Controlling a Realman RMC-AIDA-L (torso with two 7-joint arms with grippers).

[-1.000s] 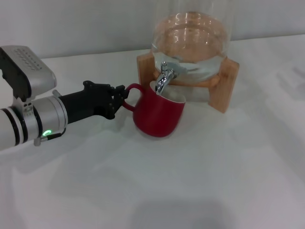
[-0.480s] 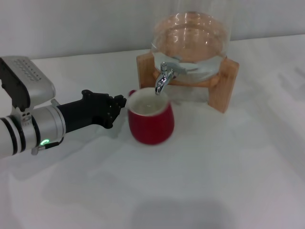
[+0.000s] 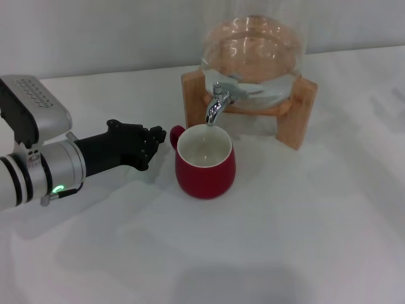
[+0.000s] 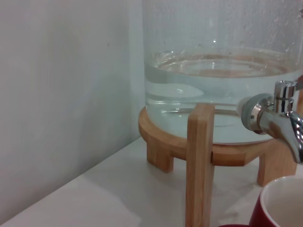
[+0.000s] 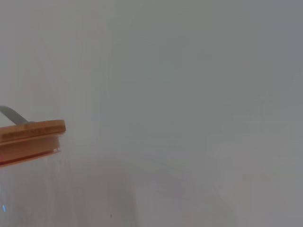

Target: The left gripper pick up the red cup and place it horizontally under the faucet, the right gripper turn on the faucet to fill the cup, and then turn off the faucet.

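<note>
The glass jar (image 3: 253,57) sits at the back of the white desk (image 3: 285,240) on its wooden stand (image 3: 297,111), water showing through the glass, and the left wrist view looks straight at that stand with a front leg up close. The faucet (image 3: 217,104) pokes out of the jar's front, chrome spout bent downward. Right beneath it stands the red cup (image 3: 205,161), upright on the desk, cream inside open to the spout, its small loop handle turned toward the robot's left. Between spout tip and cup rim there is a clear gap, nothing in the way.

Over on the left, the left hand (image 3: 155,142) reaches in low and nearly level from the silver arm (image 3: 38,171), green light glowing on the wrist. Its black fingertips sit just beside the cup's handle, close but apart from it; whether the fingers are spread or pressed together cannot be told from here. The right hand is out of the head view, and its wrist camera catches only a wooden lid edge (image 5: 31,135) against a plain wall.
</note>
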